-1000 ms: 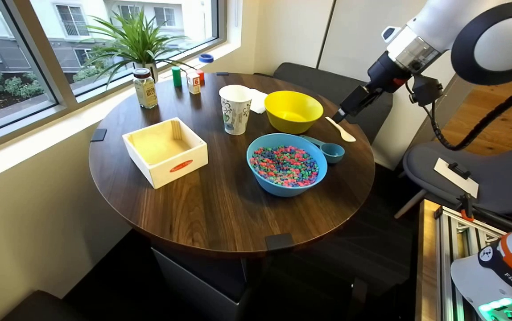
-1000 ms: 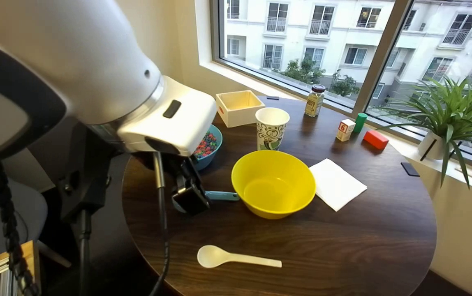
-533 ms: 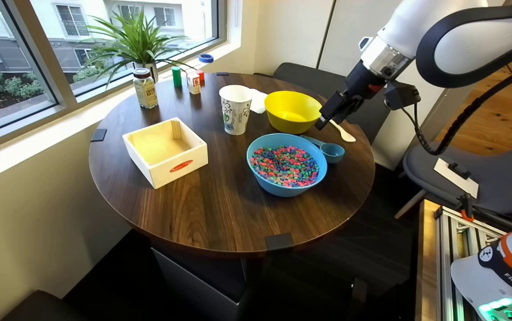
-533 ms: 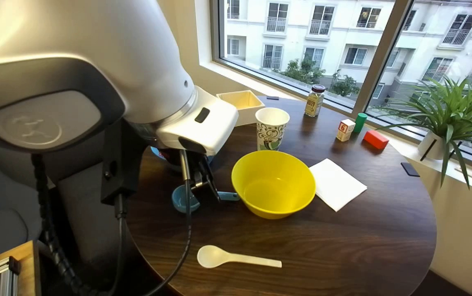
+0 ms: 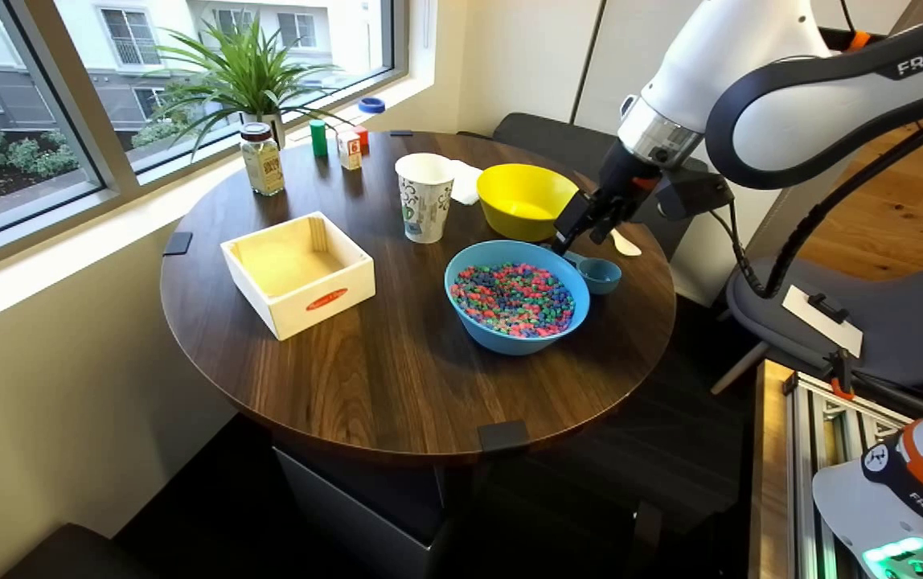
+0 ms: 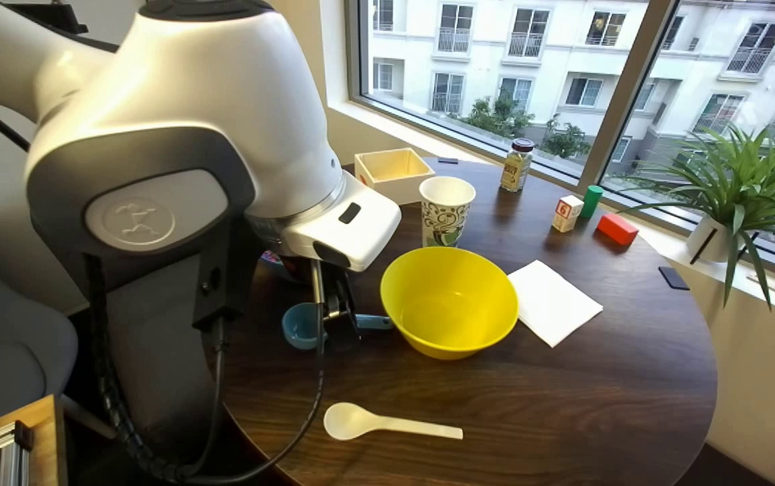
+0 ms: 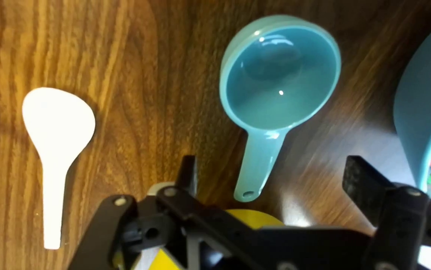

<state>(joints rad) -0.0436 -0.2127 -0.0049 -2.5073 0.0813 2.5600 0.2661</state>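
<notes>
A blue measuring scoop (image 7: 264,150) lies on the dark wooden table in the wrist view, cup part away from me. My gripper (image 7: 270,167) is open, its two fingers on either side of the scoop's handle with gaps to both; nothing is held. In an exterior view the gripper (image 5: 578,235) hangs just above the handle, between the yellow bowl (image 5: 530,201) and the blue bowl (image 5: 510,342) full of colourful small pieces. The arm partly hides the scoop (image 6: 301,325) and most of the blue bowl in an exterior view. A pale spoon (image 7: 56,138) lies apart to the side.
A patterned paper cup (image 5: 424,205) and a white napkin (image 6: 554,304) are near the yellow bowl. Farther off stand a wooden box (image 5: 321,293), a spice jar (image 5: 263,161), a red block (image 6: 617,229), a green block (image 6: 591,201) and a numbered block (image 6: 567,213).
My gripper has come from above the spoon's side of the table, across and down, to the scoop's handle. It stays open. The objects on the table have not moved.
</notes>
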